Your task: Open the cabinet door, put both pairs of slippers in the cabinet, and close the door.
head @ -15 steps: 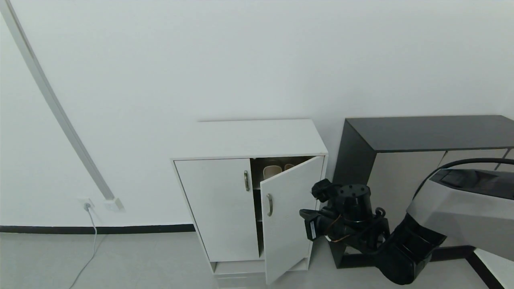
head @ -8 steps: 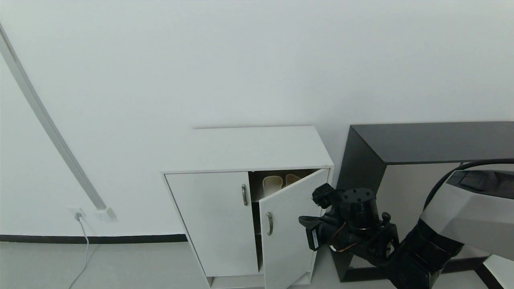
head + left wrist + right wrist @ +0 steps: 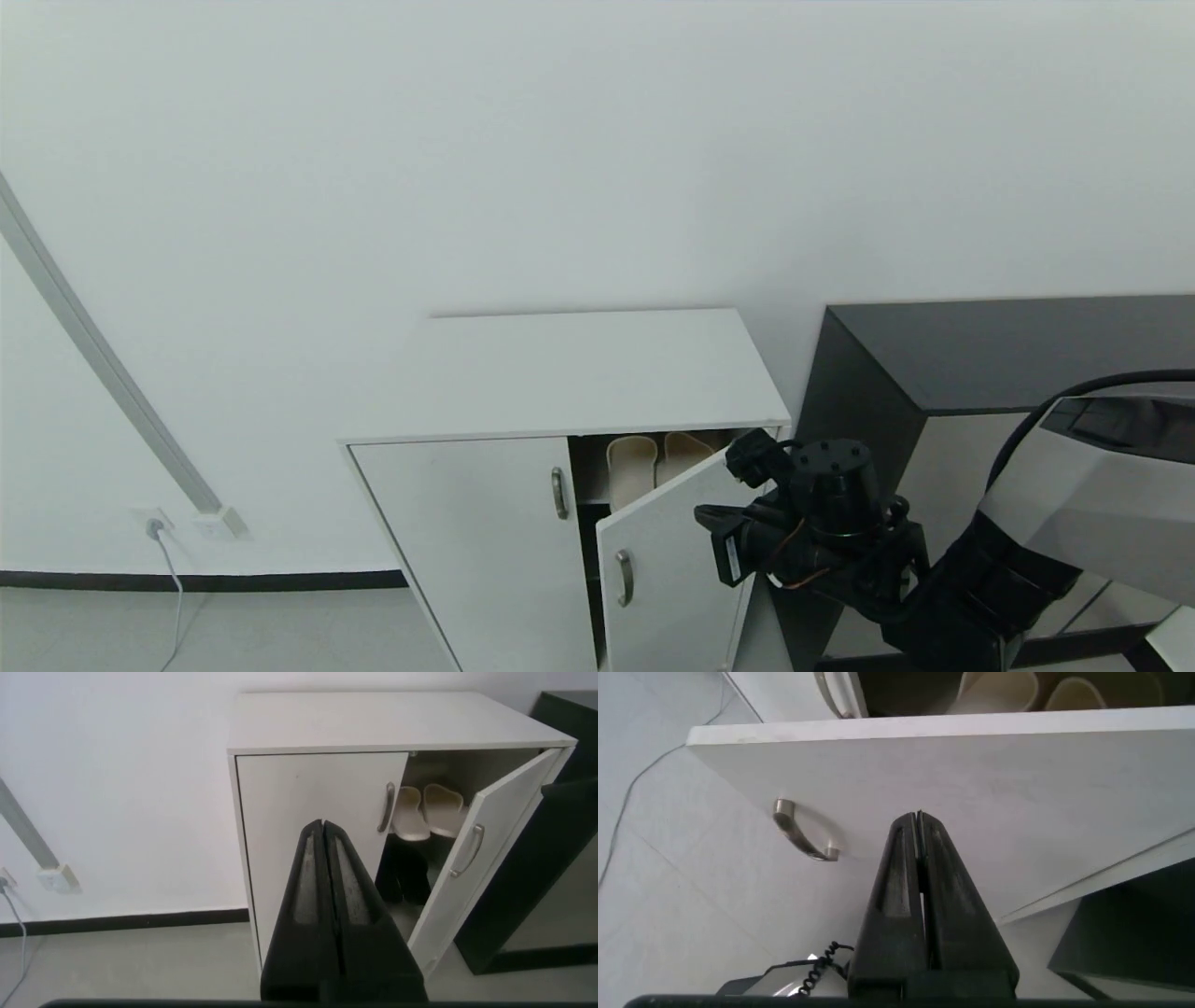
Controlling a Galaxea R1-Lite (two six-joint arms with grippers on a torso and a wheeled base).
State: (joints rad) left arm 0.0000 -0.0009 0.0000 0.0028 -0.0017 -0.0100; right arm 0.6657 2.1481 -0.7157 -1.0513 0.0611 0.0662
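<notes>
The white cabinet point(image 3: 597, 369) stands against the wall with its left door point(image 3: 467, 541) closed and its right door point(image 3: 663, 560) ajar. A beige pair of slippers point(image 3: 653, 462) lies on the top shelf inside, seen also as slippers point(image 3: 425, 810) in the left wrist view, with dark shapes point(image 3: 404, 870) on the shelf below. My right gripper point(image 3: 920, 819) is shut and empty, its tip at the outer face of the right door point(image 3: 1018, 775), beside the handle point(image 3: 805, 833). My left gripper point(image 3: 323, 826) is shut and empty, held well back from the cabinet front.
A black sideboard point(image 3: 1008, 345) stands right beside the cabinet, close to my right arm. A wall socket with a cable point(image 3: 154, 527) and a slanting grey conduit point(image 3: 93, 355) are on the wall to the left. Grey floor lies in front.
The head camera has moved, so the cabinet sits lower and larger in view. My right gripper stays at the right door, which is still ajar.
</notes>
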